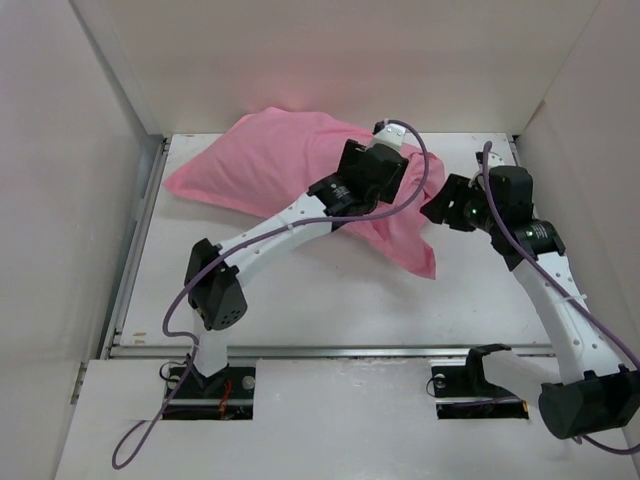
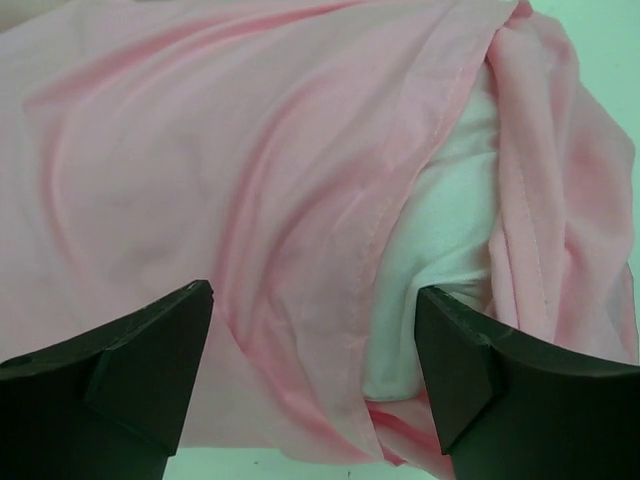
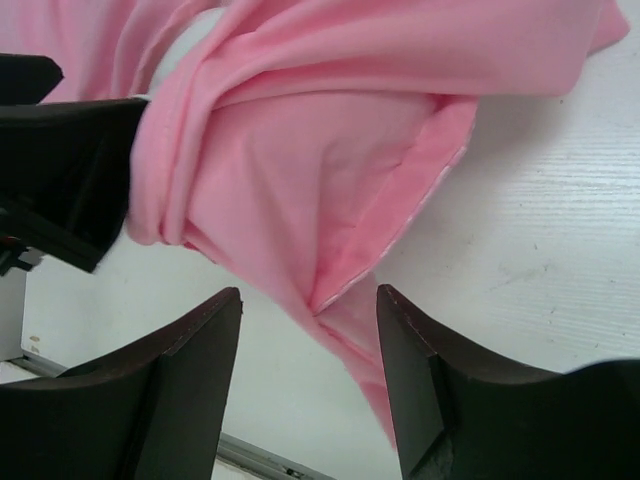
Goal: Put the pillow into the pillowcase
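Observation:
The pink pillowcase (image 1: 270,160) lies bulging at the back of the table, and its loose open end trails toward the right front. In the left wrist view the white pillow (image 2: 440,230) shows inside the case's open mouth, between hemmed edges of pillowcase (image 2: 200,150). My left gripper (image 2: 315,340) is open just above that mouth, its jaws straddling the hem and the pillow's corner. In the top view the left gripper (image 1: 388,140) sits over the case's right end. My right gripper (image 3: 310,330) is open, and a hanging corner of the pillowcase (image 3: 320,150) sits between its fingers unpinched. The right gripper (image 1: 437,205) stands beside that loose end.
White enclosure walls (image 1: 80,150) close in the table (image 1: 300,290) on the left, back and right. A metal rail (image 1: 330,350) runs along the front edge. The left gripper's black body (image 3: 60,170) is close to my right gripper. Bare tabletop (image 3: 540,240) lies to the right of the fabric.

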`<state>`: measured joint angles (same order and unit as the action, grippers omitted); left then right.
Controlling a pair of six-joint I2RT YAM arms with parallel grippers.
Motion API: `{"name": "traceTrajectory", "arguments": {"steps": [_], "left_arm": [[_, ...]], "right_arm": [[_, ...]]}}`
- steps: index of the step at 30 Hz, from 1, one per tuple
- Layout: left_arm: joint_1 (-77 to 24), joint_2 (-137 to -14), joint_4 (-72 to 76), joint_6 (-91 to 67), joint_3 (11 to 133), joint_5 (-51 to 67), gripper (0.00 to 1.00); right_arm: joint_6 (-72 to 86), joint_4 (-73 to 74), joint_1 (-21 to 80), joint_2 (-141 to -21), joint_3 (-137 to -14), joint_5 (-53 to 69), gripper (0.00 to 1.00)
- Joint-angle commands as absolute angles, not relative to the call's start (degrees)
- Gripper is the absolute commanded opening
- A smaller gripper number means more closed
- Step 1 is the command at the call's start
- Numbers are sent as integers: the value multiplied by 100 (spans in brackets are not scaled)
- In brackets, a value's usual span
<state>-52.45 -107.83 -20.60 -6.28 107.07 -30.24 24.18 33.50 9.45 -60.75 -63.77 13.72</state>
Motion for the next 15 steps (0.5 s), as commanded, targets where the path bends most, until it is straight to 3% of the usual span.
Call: {"name": "traceTrajectory", "arguments": {"steps": [1,2,6,10,11,14,15], "left_arm": [[-5221,-10793,-2092,-703,11030,-3894,78],[-5221,-10741,-2092,-703,11030,-3894,100],[-5344,-9830,-1278,-292,10434,-3404,100],[-5344,-8985,-573,51,9485,-2106,100],[-5344,-8878,-571,53,9353,-1883,98],[-5344,-8658,-571,80,9167,-1354,63],[-5344,-8657,-571,27,9106,-1449,63]], "right_arm": [[2391,3068,949,-5977,-6311,1458,62],[2391,3067,949,-5977,-6311,1546,62],[2259,3015,949,-5977,-6311,1608,62],[2145,3015,949,-5872,-6311,1670,62],[2145,3015,949,-5871,-6311,1722,62],[2065,3015,949,-5871,-6311,1845,62],[2065,2954,949,-5871,-6311,1924,62]]}}
